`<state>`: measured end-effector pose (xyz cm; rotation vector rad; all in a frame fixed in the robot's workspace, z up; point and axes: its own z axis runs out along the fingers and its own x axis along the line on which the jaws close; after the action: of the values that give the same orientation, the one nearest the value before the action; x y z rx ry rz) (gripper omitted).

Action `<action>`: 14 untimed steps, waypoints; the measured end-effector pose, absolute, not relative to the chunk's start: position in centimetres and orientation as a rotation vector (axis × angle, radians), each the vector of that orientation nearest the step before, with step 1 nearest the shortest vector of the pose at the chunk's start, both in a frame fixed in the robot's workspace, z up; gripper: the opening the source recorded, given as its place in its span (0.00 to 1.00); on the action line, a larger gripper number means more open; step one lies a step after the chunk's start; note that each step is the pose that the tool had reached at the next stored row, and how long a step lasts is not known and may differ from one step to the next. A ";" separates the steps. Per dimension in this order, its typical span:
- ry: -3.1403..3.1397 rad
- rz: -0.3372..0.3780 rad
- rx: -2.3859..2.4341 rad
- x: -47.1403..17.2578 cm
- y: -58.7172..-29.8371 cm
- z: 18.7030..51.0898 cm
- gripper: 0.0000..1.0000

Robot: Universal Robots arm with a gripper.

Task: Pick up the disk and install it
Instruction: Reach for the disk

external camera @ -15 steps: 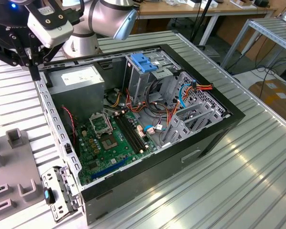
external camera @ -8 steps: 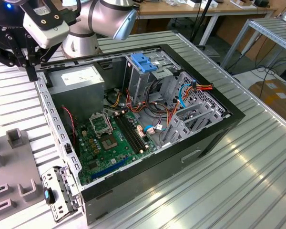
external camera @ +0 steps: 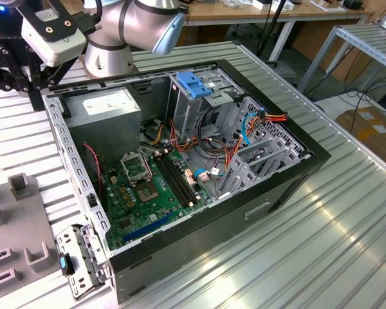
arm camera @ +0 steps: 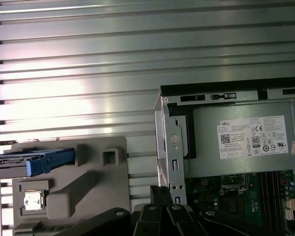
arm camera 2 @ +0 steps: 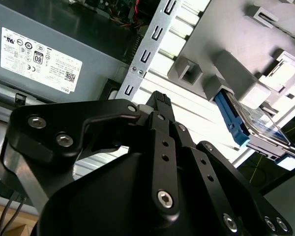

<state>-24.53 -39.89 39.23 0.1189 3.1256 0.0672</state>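
While poised above the bench beside the open computer case, keeps jaws clenched on nothing; finds the disk slotted on edge in grey holder, clear of jaws.

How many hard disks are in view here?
1. The disk sits in the grey holder outside the computer case, in the second wrist view. Others may be hidden inside the drive cage.
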 end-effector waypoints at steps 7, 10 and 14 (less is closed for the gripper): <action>3.126 0.067 0.119 -25.4 -39.9 39.2 0.11; 3.126 0.067 0.119 -25.9 -39.9 39.2 0.11; 3.127 0.067 0.119 -26.4 -39.9 39.2 0.11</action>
<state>-26.39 -39.89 39.20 0.1191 3.1272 0.0671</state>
